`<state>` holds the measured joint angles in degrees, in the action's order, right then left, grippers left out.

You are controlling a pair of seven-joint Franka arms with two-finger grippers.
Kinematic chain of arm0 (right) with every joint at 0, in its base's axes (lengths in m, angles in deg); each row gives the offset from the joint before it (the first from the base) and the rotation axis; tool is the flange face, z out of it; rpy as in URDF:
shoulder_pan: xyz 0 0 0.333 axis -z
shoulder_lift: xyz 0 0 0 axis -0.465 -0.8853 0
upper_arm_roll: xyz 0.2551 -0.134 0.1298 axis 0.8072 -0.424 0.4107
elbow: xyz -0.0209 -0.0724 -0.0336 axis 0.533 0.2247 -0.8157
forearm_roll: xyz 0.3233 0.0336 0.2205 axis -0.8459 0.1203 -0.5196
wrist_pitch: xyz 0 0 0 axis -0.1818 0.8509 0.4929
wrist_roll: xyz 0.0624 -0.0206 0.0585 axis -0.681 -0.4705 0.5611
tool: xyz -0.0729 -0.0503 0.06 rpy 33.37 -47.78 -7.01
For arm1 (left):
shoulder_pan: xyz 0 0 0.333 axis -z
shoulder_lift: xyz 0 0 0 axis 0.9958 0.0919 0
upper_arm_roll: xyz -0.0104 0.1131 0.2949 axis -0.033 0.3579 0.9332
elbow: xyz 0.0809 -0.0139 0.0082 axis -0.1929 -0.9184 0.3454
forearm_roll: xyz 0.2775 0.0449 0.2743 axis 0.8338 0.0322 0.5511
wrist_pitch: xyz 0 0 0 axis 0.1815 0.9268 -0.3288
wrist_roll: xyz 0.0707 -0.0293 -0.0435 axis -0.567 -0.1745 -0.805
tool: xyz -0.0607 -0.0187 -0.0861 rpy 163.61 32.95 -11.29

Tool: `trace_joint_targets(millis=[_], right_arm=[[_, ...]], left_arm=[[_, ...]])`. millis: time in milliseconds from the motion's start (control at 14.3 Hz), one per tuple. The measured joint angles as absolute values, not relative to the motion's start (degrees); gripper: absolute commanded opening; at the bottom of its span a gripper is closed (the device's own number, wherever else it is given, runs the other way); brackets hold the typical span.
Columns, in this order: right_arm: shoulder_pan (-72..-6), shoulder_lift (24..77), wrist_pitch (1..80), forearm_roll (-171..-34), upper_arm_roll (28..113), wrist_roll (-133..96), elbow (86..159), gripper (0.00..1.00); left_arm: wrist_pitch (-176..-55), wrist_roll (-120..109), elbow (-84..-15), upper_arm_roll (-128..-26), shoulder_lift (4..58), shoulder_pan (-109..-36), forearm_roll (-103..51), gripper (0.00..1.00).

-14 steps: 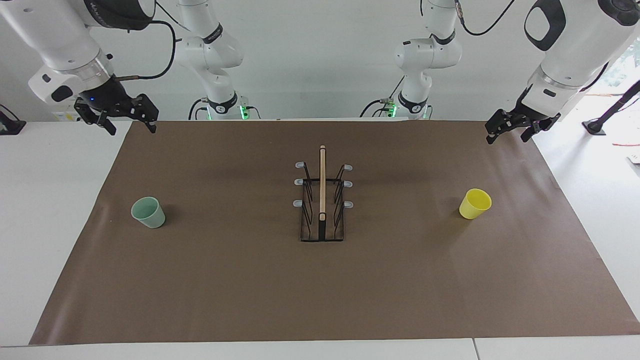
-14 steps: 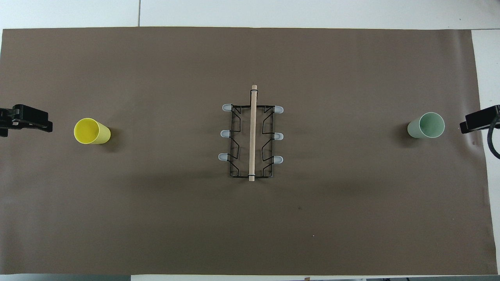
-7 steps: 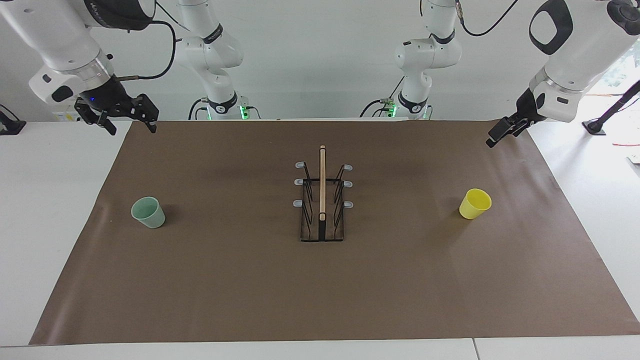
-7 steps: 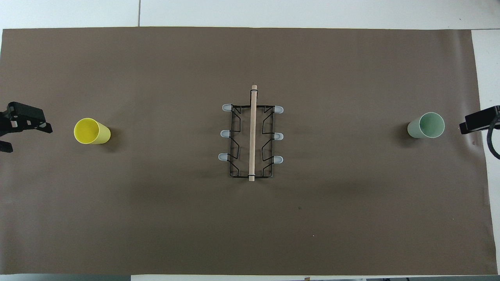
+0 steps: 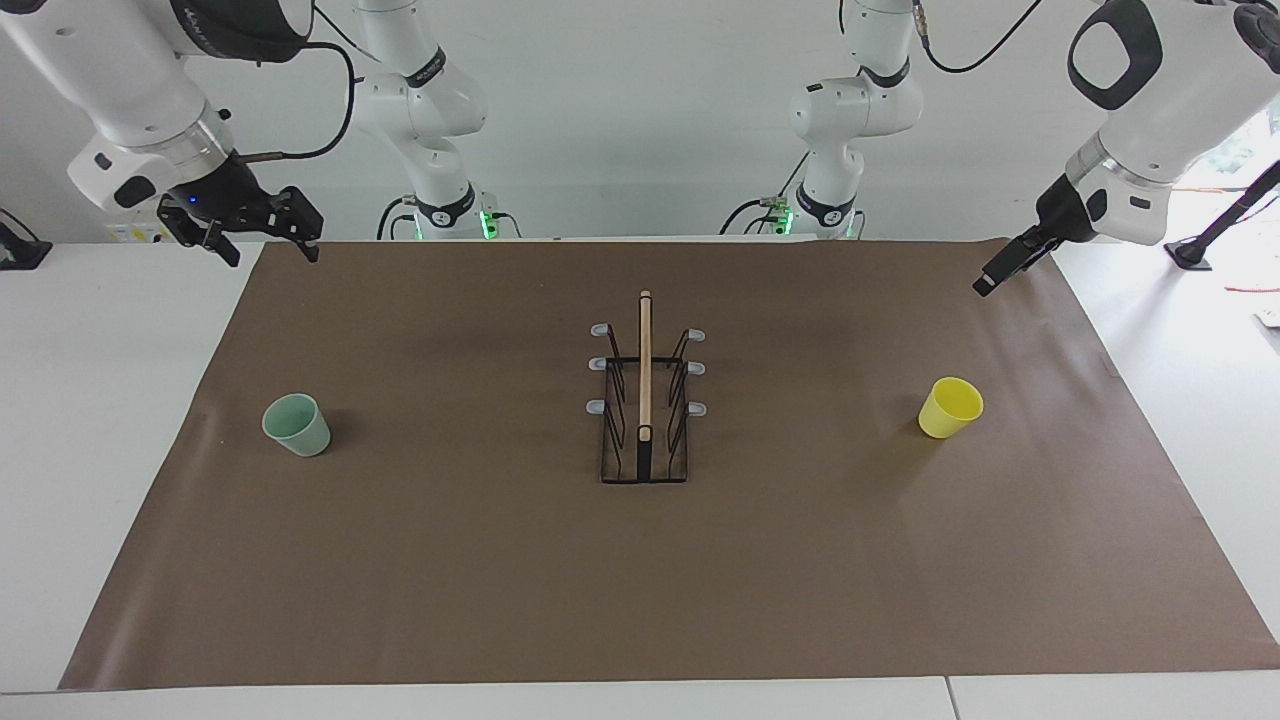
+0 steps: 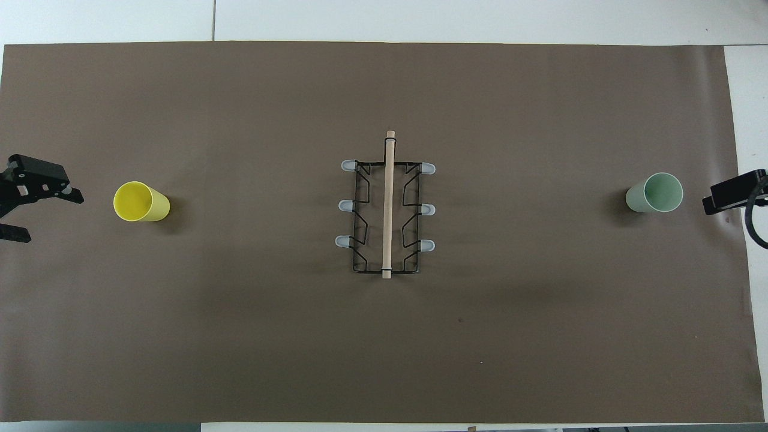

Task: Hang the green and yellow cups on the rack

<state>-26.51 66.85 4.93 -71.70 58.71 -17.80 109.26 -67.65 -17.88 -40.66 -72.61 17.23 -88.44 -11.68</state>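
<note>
Nothing hung yet; pale mint-green plastic cup (image 5: 296,424) and bright yellow plastic cup (image 5: 950,407) flank the black wire rack (image 5: 645,400); left gripper (image 5: 1000,270) and right gripper (image 5: 262,235), jaws open and empty, must descend onto them.

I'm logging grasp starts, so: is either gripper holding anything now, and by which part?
Nothing is held. The left gripper and right gripper are open in the air; the yellow cup and green cup stand untouched.

The brown sheet (image 5: 400,560) is looking like matt paper. The rack (image 5: 645,400) is showing thin black wire under a pale wood bar, and both cups, green (image 5: 297,425) and yellow (image 5: 950,407), are looking like smooth plastic.
</note>
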Motion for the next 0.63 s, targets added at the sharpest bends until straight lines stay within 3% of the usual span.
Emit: trace_joint_targets(millis=[279, 627], right_arm=[[-28.7, 64.8, 7.3, -65.1, 58.9, -17.8, 110.2, 1.00], [-38.1, 54.3, 10.0, -51.1, 59.6, -17.4, 110.3, 1.00]], left_arm=[[-68.6, -26.8, -44.2, -72.5, 17.2, -91.6, -16.3, 1.00], [-73.5, -42.4, -47.5, -72.4, 19.7, -94.8, -24.1, 1.00]])
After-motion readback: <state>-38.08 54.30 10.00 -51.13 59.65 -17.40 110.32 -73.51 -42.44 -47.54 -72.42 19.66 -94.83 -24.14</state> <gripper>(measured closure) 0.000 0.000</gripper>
